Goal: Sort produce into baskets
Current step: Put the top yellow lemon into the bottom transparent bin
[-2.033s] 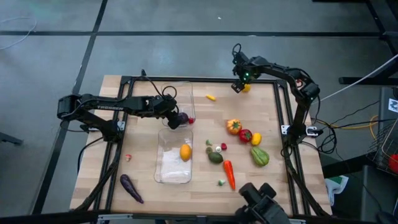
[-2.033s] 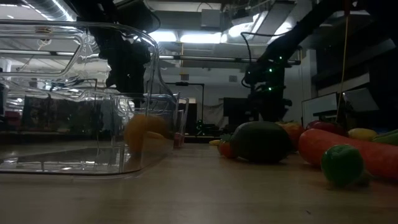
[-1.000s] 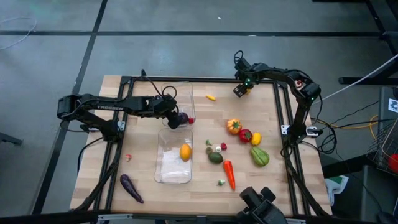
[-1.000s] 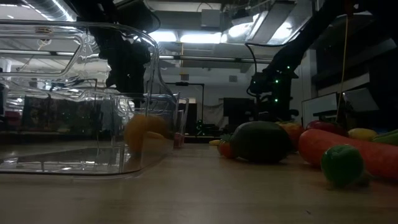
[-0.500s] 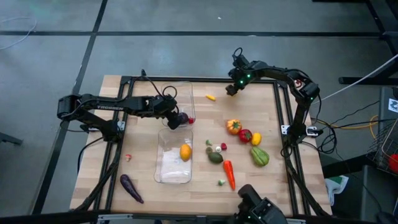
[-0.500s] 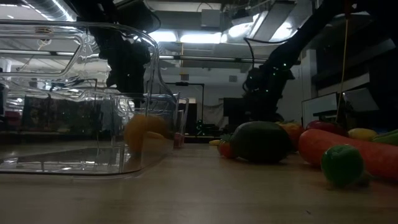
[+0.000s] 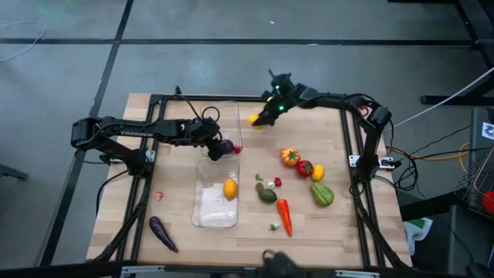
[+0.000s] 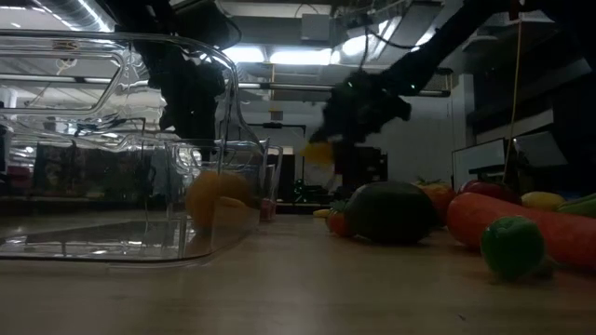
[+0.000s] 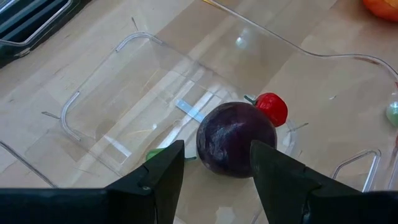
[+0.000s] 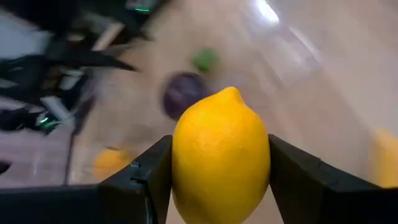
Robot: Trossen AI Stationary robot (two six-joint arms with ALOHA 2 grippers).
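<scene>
My right gripper (image 7: 261, 116) is shut on a yellow lemon (image 10: 221, 158), up in the air near the table's far edge, just right of the far clear bin (image 7: 224, 112). My left gripper (image 7: 219, 147) is open over that bin's near end. In the left wrist view its fingers stand to either side of a purple round fruit (image 9: 235, 140). The fruit lies on the bin floor beside a small red piece (image 9: 272, 108). Whether the fingers touch it cannot be told. The near clear bin (image 7: 207, 212) holds an orange-yellow fruit (image 7: 230, 188). My right gripper pinches the lemon's two sides (image 10: 180, 168) between its two fingers (image 10: 146, 183), with the lemon's pointed tip away from the wrist. The lemon is lifted clear of the table, as the low view (image 8: 319, 152) shows.
Loose produce lies on the table's right half: an orange pepper (image 7: 290, 157), a red pepper (image 7: 305, 167), a green vegetable (image 7: 323, 194), an avocado (image 7: 267, 195) and a carrot (image 7: 284, 216). A purple aubergine (image 7: 162, 233) and a small red piece (image 7: 159, 196) lie at the near left.
My right gripper has carried the lemon along the far edge toward the table's left, from the far right corner to just beside the far bin, after closing on it.
</scene>
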